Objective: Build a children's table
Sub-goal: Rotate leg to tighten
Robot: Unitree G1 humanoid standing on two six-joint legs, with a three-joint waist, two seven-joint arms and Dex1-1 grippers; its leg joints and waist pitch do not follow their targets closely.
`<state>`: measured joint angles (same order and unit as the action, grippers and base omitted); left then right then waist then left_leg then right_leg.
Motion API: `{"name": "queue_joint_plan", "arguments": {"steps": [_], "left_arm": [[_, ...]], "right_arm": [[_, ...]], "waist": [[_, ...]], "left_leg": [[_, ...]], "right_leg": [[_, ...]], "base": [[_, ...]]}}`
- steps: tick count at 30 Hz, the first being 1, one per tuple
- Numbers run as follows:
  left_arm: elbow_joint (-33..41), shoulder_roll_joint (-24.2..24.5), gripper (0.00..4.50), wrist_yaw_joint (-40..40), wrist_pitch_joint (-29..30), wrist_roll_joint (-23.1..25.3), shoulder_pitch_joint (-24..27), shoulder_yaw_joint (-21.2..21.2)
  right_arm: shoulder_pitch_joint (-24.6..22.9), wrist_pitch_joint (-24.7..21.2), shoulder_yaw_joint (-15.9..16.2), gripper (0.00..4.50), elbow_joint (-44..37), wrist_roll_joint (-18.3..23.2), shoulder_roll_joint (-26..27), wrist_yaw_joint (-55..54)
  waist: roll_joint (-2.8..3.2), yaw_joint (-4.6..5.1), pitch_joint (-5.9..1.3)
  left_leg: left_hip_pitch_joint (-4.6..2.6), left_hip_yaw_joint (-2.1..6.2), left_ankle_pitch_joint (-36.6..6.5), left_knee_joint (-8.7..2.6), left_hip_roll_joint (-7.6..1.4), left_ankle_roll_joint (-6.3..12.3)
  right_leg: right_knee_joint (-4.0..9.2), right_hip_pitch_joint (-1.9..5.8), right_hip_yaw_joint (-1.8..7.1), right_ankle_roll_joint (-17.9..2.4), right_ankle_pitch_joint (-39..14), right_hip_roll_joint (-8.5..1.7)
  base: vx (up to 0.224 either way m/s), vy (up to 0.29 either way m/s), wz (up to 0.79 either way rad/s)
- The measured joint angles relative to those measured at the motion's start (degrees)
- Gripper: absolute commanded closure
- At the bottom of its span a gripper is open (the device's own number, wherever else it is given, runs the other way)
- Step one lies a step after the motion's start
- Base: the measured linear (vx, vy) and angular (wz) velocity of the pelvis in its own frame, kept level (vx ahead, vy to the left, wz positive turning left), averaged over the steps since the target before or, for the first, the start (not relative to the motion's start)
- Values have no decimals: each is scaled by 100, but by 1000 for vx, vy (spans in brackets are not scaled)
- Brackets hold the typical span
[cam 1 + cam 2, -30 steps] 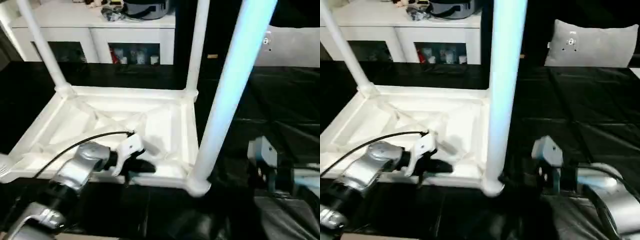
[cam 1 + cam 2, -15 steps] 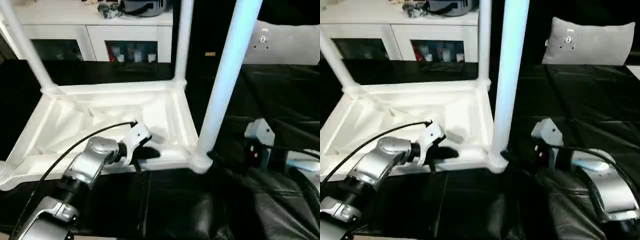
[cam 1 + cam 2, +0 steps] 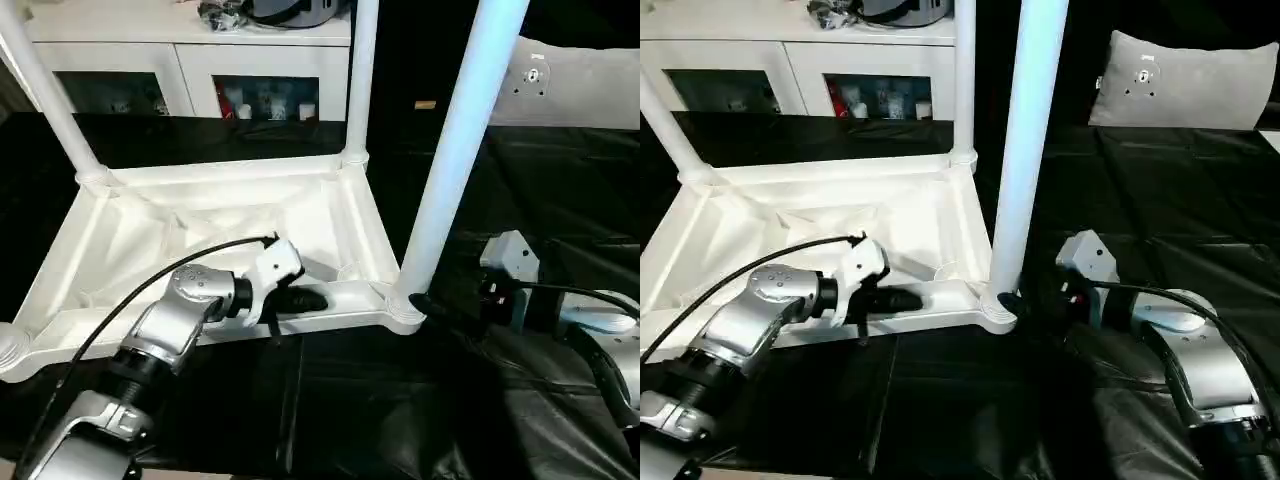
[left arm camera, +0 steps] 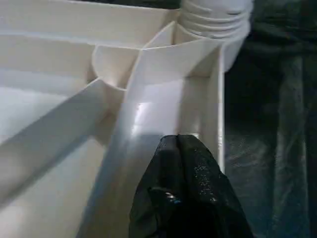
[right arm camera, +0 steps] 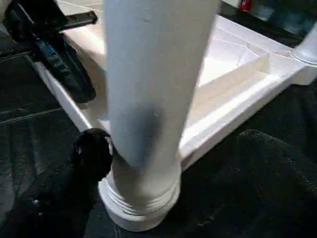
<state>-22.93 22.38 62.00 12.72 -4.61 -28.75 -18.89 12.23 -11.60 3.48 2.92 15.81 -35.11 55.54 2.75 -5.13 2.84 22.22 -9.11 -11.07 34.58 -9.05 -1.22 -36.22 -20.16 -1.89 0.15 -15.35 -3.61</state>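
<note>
The white tabletop (image 3: 200,230) lies upside down on black cloth, ribs facing up. Three white legs stand in its corner sockets: far left (image 3: 50,90), far right (image 3: 360,80) and the big near right leg (image 3: 455,140). The near left socket (image 3: 8,348) holds a leg too. My left gripper (image 3: 305,300) is shut on the tabletop's near rim (image 4: 163,114), close to the near right corner. My right gripper (image 3: 425,302) sits against the base of the near right leg (image 5: 148,74), just above its socket collar.
A white cabinet (image 3: 200,60) with glass doors stands behind the table. A grey padded panel (image 3: 1185,80) stands at the back right. Crumpled black cloth (image 3: 560,200) covers the work surface. A black cable (image 3: 150,290) arcs over my left forearm.
My right gripper has moved left, up to the base of the near right leg. The tabletop's near right corner has swung away from me, with my left gripper staying on the rim. The camera shifted too.
</note>
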Motion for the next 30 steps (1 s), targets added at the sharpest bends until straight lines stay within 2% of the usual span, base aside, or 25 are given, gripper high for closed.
{"name": "queue_joint_plan", "arguments": {"steps": [5, 7, 11, 17, 20, 24, 30], "left_arm": [[4, -30, 447, 32, -253, -49, 63, 54], [139, -48, 417, 148, -182, -180, 88, 91], [268, -134, 386, 309, -92, -327, 95, 102], [249, -193, 344, 313, -64, -341, 99, 91], [156, -143, 318, 250, -42, -157, 96, -23], [-112, -234, 318, 26, -79, 4, -9, -46], [-186, -222, 318, 128, -30, 10, -39, -70]], "right_arm": [[-91, -44, -10, 0, -69, 87, -1, 80], [-170, -89, -27, 0, -122, 167, -1, 119], [-353, -172, -72, 0, -269, 258, 0, 116], [-459, -205, -87, 0, -364, 268, -2, 109], [-514, -217, -87, 0, -456, 269, -8, 108], [-559, -246, -95, 0, -479, 270, -28, 108], [-561, -272, -95, 0, -506, 264, -30, 100]], "waist": [[1, -1, 0], [1, -13, 0], [6, -21, -3], [10, -2, -5], [20, 0, -10], [28, -6, -15], [60, -2, -36]], "left_leg": [[1, 1, 0, 7, -4, 0], [2, 1, 0, 7, -4, 0], [1, 1, 0, 11, -9, 0], [0, 1, 1, 17, -17, -2], [-1, 1, 1, 17, -17, -1], [-6, 1, 1, 18, -18, -3], [-10, -2, 2, 21, -20, -5]], "right_leg": [[0, 5, -7, 0, 0, 0], [0, 5, -10, -1, 0, -1], [-1, 9, -16, -1, 1, -2], [-4, 14, -22, -3, 2, 0], [-4, 15, -22, -2, 2, 0], [-4, 23, -25, -5, 4, -1], [-4, 28, -24, -7, 8, -2]], "base": [[0, 0, 0], [0, 0, 0], [0, 0, 0], [0, 0, 0], [0, 0, 0], [0, 0, 0], [0, 0, 0]]}}
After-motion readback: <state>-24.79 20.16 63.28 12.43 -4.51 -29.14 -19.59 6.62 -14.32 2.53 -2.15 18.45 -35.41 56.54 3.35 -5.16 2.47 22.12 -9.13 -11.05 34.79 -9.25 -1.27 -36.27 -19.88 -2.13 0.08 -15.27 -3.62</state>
